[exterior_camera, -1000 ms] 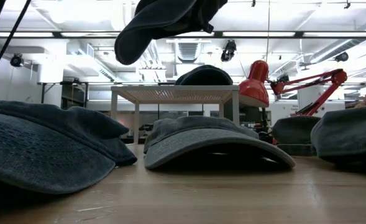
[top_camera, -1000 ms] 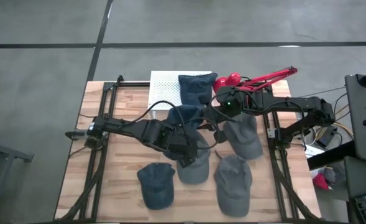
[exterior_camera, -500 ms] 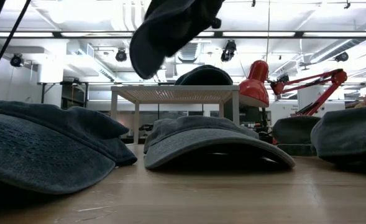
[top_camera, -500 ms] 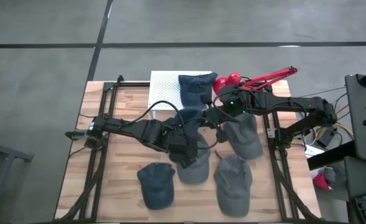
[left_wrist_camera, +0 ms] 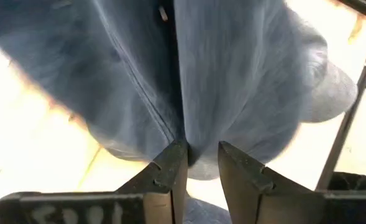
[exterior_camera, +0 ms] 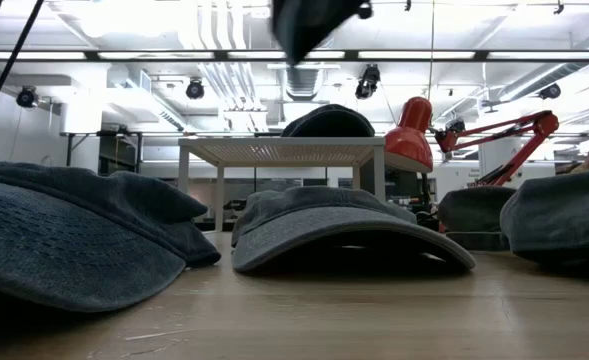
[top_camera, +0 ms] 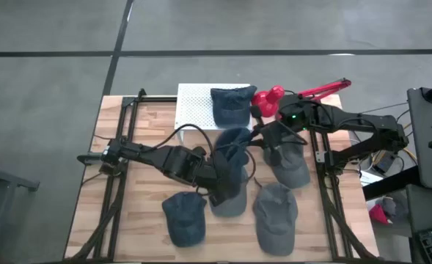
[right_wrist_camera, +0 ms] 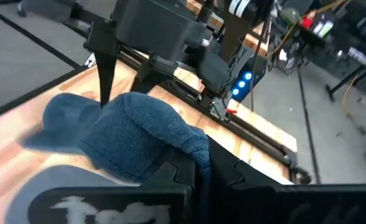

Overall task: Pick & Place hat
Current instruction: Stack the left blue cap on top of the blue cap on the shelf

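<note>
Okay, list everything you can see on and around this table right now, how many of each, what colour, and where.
wooden table: one, light wood, under everything
white stand: one, white and perforated, at the table's far edge
hat on stand: one, blue denim, on top of the white stand
lying hats: four, blue-grey, flat on the table in front of the stand
held hat: one, blue, in the air over mid-table
red lamp: one, red, right beside the stand
left gripper: one, dark, mid-table at the held hat
right gripper: one, dark, jaws shut on the held hat
</note>
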You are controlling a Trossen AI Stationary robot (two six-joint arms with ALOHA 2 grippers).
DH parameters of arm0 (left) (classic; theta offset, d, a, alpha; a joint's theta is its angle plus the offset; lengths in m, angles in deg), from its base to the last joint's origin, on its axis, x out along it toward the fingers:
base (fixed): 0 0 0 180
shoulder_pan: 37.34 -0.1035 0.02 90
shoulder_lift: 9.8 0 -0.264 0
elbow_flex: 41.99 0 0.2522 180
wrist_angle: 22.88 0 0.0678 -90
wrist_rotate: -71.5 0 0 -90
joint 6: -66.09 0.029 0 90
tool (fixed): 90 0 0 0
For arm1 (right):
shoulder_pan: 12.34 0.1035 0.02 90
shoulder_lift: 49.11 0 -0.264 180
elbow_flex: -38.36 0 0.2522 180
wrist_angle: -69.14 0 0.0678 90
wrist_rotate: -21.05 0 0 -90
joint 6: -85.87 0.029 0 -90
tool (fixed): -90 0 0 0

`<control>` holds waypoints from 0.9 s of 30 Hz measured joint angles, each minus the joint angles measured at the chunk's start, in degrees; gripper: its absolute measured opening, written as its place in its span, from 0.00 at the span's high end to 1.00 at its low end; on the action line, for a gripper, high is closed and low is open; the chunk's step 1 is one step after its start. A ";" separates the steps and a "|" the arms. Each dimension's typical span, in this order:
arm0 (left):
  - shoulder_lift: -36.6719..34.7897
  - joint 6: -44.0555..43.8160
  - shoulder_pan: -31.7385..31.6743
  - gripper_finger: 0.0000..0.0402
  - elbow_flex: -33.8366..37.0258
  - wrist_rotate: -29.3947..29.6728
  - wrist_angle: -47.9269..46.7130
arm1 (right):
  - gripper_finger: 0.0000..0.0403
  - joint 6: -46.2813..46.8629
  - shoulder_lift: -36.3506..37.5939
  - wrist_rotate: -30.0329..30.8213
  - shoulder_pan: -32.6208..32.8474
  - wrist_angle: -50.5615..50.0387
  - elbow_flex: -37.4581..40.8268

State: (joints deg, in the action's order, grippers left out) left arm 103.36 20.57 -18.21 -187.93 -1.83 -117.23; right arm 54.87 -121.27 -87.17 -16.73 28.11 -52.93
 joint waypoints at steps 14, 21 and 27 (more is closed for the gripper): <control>0.00 -7.54 3.54 0.76 0.24 8.50 -7.52 | 0.98 -15.51 5.06 0.35 -1.86 3.13 -0.04; 0.00 -9.55 3.82 0.76 1.28 10.86 -9.45 | 0.98 -19.16 6.14 0.29 -3.52 10.20 -0.04; 0.00 -10.88 4.11 0.76 4.63 10.96 -9.48 | 0.98 -20.33 6.13 -0.29 -6.25 13.75 -0.07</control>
State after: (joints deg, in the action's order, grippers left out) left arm 103.36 9.69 -14.10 -183.30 9.13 -126.71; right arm 34.54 -115.14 -87.46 -22.98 41.86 -53.00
